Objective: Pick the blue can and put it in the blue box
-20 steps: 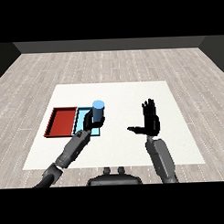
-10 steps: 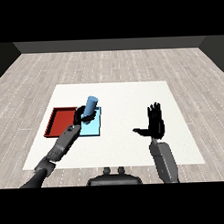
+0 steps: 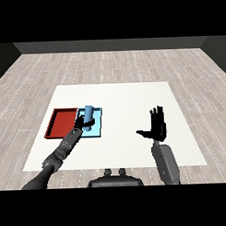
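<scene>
- Curling round the blue can (image 3: 88, 117), the left hand (image 3: 79, 124) is holding it tilted over the light blue tray (image 3: 98, 129); the can is sitting inside the tray's outline
- the red tray (image 3: 62, 122) is lying right alongside, edges touching, on the left
- the right hand (image 3: 157, 125) is hovering with fingers spread, well apart; lots of bare white table (image 3: 128, 100) sitting between

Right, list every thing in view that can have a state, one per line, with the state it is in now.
Light blue cylindrical can: tilted, held over the light blue tray.
Black left hand: shut, curled round the can.
Black right hand: open, fingers straight, holding nothing.
Light blue flat tray: on the table, beside the red tray; whether the can touches it cannot be told.
Red flat tray: on the table, nothing in it.
</scene>
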Controlling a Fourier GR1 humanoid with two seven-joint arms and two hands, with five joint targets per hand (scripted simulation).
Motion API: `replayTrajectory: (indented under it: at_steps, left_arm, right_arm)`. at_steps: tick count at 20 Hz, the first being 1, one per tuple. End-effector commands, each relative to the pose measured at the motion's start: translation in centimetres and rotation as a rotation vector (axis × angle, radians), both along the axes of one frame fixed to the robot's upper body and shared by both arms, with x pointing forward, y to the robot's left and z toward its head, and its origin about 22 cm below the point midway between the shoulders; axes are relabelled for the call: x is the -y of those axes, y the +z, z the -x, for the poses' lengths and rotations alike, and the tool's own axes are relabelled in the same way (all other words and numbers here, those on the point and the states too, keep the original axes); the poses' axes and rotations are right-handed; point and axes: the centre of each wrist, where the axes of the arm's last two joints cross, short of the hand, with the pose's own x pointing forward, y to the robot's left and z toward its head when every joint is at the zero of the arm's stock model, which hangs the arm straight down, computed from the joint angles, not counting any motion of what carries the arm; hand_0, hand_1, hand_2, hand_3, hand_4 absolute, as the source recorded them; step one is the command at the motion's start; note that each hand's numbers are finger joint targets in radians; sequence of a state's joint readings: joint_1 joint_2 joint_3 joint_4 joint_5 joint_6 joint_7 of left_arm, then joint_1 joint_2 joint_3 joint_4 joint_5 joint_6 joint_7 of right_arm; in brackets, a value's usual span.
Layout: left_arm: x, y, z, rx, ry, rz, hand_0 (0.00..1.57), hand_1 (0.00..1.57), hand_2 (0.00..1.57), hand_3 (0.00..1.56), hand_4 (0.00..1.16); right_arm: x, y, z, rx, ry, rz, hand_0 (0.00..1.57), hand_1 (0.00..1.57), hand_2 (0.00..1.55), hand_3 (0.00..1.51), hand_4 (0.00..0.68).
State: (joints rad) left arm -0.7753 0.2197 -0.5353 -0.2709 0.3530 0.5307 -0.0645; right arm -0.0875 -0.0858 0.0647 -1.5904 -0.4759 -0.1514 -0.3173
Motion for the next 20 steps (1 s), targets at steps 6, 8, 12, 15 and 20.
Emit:
replayTrajectory:
  at_steps: [6, 8, 12, 15, 20]
  left_arm:
    - [-2.0, -1.8, 1.0, -0.11, 0.216, 0.085, 1.4, 1.4, 1.29, 0.4, 0.63]
    - [0.5, -1.4, 0.3, -0.157, 0.183, 0.101, 1.17, 1.17, 1.02, 0.0, 0.69]
    - [-2.5, -0.7, 0.0, -0.189, 0.138, 0.042, 0.0, 0.0, 0.0, 0.0, 0.0]
    - [-2.2, -0.4, -0.3, -0.174, 0.15, 0.0, 0.0, 0.0, 0.0, 0.0, 0.0]
    - [-0.4, -1.0, 0.1, 0.015, 0.169, 0.093, 0.0, 0.0, 0.0, 0.0, 0.0]
  right_arm:
    - [1.3, -0.8, -0.6, 0.002, -0.035, 0.043, 0.0, 0.0, 0.0, 0.0, 0.0]
    - [0.5, -1.7, -2.3, -0.025, -0.004, 0.045, 0.0, 0.0, 0.0, 0.0, 0.0]
    - [-1.2, -2.0, -0.7, -0.01, -0.014, 0.017, 0.0, 0.0, 0.0, 0.0, 0.0]
    - [-0.6, -2.1, 0.3, -0.01, -0.026, 0.019, 0.0, 0.0, 0.0, 0.0, 0.0]
    - [0.2, -0.8, -0.6, 0.01, -0.018, 0.01, 0.0, 0.0, 0.0, 0.0, 0.0]
